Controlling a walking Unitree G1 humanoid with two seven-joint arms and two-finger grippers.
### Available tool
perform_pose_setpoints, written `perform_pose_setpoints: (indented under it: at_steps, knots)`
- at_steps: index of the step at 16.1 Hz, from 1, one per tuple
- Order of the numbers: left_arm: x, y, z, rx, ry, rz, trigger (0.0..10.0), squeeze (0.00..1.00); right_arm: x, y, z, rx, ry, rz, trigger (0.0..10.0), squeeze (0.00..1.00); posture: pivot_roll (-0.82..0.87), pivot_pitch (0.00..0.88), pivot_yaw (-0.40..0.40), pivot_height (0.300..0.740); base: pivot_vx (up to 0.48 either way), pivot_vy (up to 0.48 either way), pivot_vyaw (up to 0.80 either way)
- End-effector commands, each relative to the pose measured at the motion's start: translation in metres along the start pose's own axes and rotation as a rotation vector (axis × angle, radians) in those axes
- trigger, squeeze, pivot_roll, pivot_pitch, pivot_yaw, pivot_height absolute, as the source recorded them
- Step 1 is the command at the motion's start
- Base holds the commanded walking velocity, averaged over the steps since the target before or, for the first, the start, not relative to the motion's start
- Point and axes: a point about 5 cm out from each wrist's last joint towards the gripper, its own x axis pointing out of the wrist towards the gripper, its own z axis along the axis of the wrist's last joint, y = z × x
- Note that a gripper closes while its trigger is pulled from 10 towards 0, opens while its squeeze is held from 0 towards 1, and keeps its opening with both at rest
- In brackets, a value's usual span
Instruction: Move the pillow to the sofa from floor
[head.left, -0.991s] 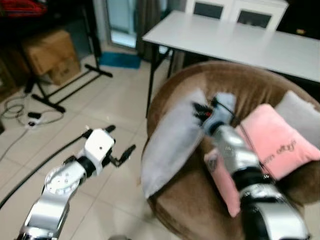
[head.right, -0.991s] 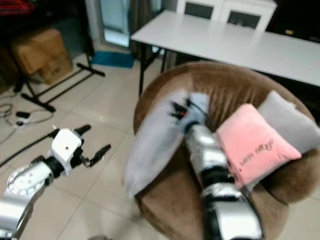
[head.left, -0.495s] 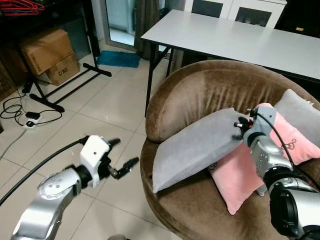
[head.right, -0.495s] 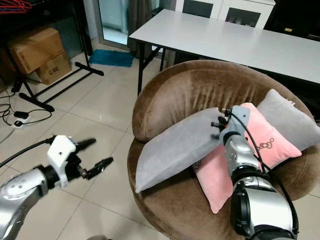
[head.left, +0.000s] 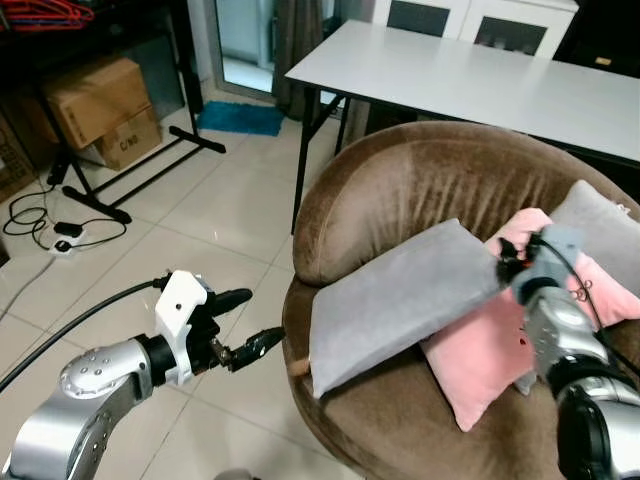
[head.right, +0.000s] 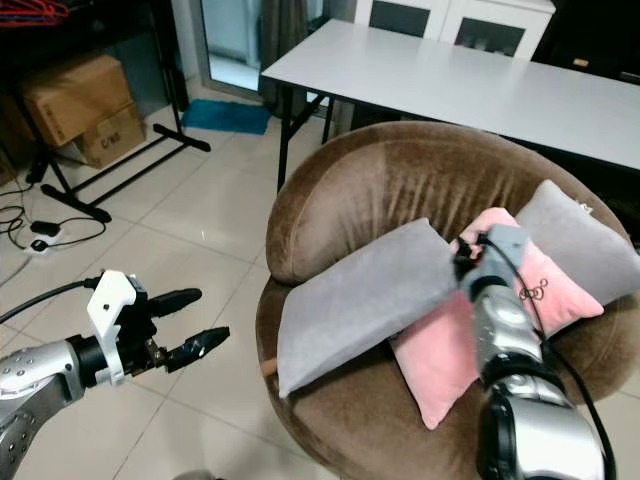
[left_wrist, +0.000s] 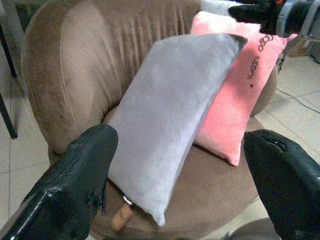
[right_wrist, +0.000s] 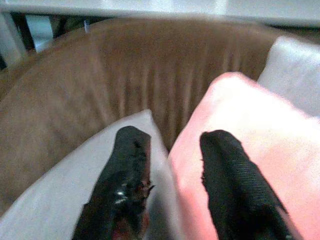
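Left eye view puts the grey pillow (head.left: 400, 300) at centre right of the frame, lying on the seat of the round brown sofa (head.left: 420, 180), one end leaning against the backrest and the other reaching the front edge of the seat. It rests partly against a pink pillow (head.left: 510, 330) on its right, with a second grey cushion (head.left: 600, 225) behind that at the right edge. My right pincer (head.left: 508, 266) sits at the grey pillow's upper right corner; the wrist picture is blurred, but my two fingers (right_wrist: 227, 185) look parted, one over the grey pillow and one over the pink, gripping nothing as far as I can tell. My left pincer (head.left: 245, 325) hangs at lower left over the tiled floor (head.left: 200, 220), just beside the sofa's front edge, fingers spread wide and empty. A white table (head.left: 470, 85) stands behind the sofa at the top of the frame, cardboard boxes (head.left: 100, 105) at upper left.
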Motion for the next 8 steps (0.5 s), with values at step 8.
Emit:
perform_pose_setpoints:
  at_steps: [8]
  knots:
    - [0.016, 0.024, 0.031, 0.269, -0.215, 0.493, 10.0, 0.00, -0.080, 0.061, 0.024, -0.046, -0.255, 0.054, 10.0, 1.00, -0.04, 0.000, -0.012, 0.740, 0.000, 0.000, -0.49]
